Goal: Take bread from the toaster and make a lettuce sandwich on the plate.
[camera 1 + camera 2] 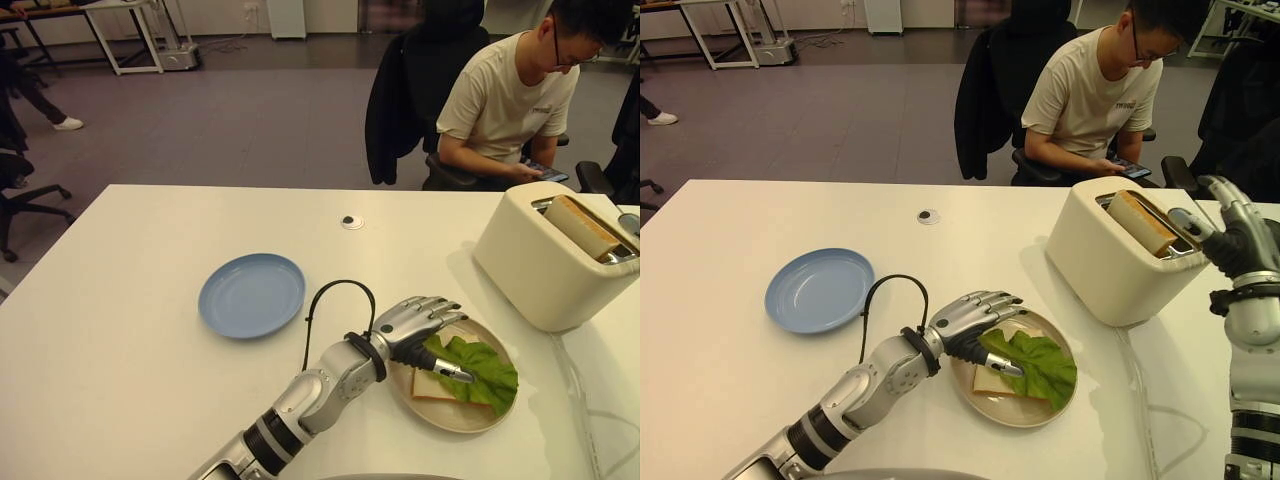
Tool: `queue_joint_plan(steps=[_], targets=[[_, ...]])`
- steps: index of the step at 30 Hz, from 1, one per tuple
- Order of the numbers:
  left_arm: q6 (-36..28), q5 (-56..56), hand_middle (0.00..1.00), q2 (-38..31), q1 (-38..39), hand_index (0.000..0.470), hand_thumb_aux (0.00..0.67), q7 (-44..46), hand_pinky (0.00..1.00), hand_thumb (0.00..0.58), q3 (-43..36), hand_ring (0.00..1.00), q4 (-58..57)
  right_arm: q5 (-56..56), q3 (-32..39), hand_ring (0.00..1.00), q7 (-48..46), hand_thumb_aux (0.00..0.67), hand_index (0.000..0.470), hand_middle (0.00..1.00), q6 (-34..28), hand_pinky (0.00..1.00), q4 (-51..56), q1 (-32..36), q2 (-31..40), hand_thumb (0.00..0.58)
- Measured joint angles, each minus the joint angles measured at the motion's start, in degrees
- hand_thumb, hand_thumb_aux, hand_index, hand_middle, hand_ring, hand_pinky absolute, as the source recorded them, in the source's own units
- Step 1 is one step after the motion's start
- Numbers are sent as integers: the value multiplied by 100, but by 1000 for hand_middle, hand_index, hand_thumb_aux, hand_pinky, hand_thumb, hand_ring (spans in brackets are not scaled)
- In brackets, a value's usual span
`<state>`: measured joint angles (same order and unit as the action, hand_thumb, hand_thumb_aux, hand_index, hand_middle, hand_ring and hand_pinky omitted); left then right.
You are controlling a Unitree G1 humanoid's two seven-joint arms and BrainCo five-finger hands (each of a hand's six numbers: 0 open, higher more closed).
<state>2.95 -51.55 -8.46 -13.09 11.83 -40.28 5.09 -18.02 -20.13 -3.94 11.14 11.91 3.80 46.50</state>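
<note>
Green, ruffled lettuce point(480, 368) drapes a bread slice point(427, 386), left hand point(410, 326) fingers point(443, 309) open just over it.

shows smooth, matt cream plastic on the toaster point(1110, 265), bright metal at its slot. gleams silver over the left hand point(965, 318). looks crinkled and shiny on the lettuce point(1040, 365), glossy on the blue plate point(820, 290), matt on the table point(720, 380).

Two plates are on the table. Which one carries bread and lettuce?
The round beige plate beside the white toaster, at the left hand: it holds a bread slice under a green lettuce leaf. The round blue plate holds nothing.
</note>
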Motion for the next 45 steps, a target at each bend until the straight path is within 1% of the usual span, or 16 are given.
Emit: queue_joint_plan(steps=[2, 3, 4, 5, 10, 15, 20, 22, 24, 27, 28, 31, 33, 37, 40, 45], targets=[[-31, 59, 0, -48, 7, 0, 0, 23, 0, 0, 81, 0, 109, -5, 208, 0, -16, 397, 278, 0, 107, 0, 115, 15, -25, 484], [-42, 89, 0, -66, 12, 0, 0, 35, 0, 0, 121, 0, 180, -8, 278, 0, -18, 499, 350, 0, 162, 0, 170, 43, -37, 542], [-49, 99, 0, -78, 14, 0, 0, 39, 0, 0, 174, 0, 233, -8, 335, 0, -8, 512, 359, 0, 201, 0, 201, 94, -45, 548], [-63, 105, 0, -103, 15, 0, 0, 40, 0, 0, 274, 0, 336, -7, 426, 0, 25, 670, 470, 0, 241, 0, 255, 173, -60, 580], [-103, 159, 0, -217, 72, 0, 0, 40, 0, 0, 558, 0, 551, -5, 554, 0, 218, 670, 470, 0, 281, 0, 288, 296, -145, 580], [-100, 160, 0, -357, 228, 0, 0, 11, 0, 0, 699, 0, 595, 101, 460, 0, 208, 670, 470, 0, 182, 0, -298, 283, -234, 580], [-42, 156, 0, -493, 409, 0, 0, -66, 0, 0, 770, 0, 681, 726, -300, 0, 397, 670, 470, 0, 67, 0, -1208, 469, -377, 580], [98, 151, 0, -531, 475, 0, 0, -380, 0, 0, 916, 0, 875, 1267, -611, 0, 386, 670, 470, 0, -5, 0, -1708, 648, -469, 580], [302, 151, 0, -530, 522, 0, 0, -718, 0, 0, 1010, 0, 1147, 1955, -614, 0, 81, 670, 470, 0, -362, 0, -2250, 701, -641, 580], [782, 158, 0, -545, 677, 0, 0, -1268, 0, 0, 1154, 0, 1617, 3282, -378, 0, -520, 670, 470, 0, -1555, 0, -3086, 596, -918, 580], [1002, 153, 0, -587, 786, 0, 0, -1513, 0, 0, 1201, 0, 1826, 3865, -307, 0, -749, 670, 470, 0, -2117, 0, -3397, 481, -951, 580], [1551, 85, 0, -695, 1111, 0, 0, -2012, 0, 0, 1248, 0, 2257, 5050, -205, 0, -1480, 670, 470, 0, -3376, 0, -3886, -142, -904, 580], [1800, 35, 0, -784, 1288, 0, 0, -2169, 0, 0, 1266, 0, 2379, 5322, -179, 0, -2038, 670, 470, 0, -3758, 0, -3908, -699, -753, 580], [2122, -86, 0, -792, 1445, 0, 0, -2313, 0, 0, 1266, 0, 2472, 5228, 31, 0, -3033, 670, 470, 0, -3671, 0, -3659, -1628, -610, 580], [2223, -173, 0, -777, 1478, 0, 0, -2315, 0, 0, 1229, 0, 2470, 4856, 517, 0, -3481, 670, 470, 0, -3487, 0, -3320, -2203, -657, 580], [2279, -371, 0, -728, 1480, 0, 0, -2145, 0, 0, 953, 0, 1980, 4375, 1140, 0, -3641, 670, 470, 0, -2957, 0, -3029, -2316, -877, 580]])
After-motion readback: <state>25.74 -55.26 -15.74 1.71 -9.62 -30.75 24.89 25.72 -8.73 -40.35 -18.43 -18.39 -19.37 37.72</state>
